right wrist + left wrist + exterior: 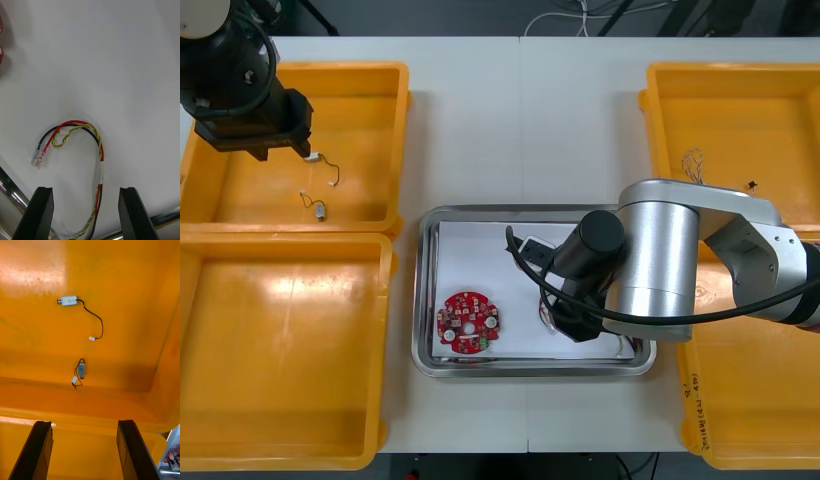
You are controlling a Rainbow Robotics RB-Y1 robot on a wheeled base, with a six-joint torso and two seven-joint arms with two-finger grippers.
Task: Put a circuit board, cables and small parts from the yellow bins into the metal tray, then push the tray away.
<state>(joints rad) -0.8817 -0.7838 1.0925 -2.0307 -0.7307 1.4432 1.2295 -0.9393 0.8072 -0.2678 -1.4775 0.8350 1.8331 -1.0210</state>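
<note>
A red and yellow cable [99,148], twisted with a black strand, lies loose on the white lining of the metal tray [426,290]. My right gripper [85,191] hangs open just over the cable's tail, which runs between the fingers without touching them. The round red circuit board [468,322] lies in the tray's near left part. My left gripper [83,424] is open over the far left yellow bin [370,75], where two small metal parts [68,300] [81,369] with thin black wires rest on the floor, beyond the fingertips.
The near left yellow bin [280,440] sits below the far left one. A bundle of cables [695,162] lies in the far right yellow bin [740,80]. My right arm [660,260] covers the tray's right side and part of the near right bin [740,440].
</note>
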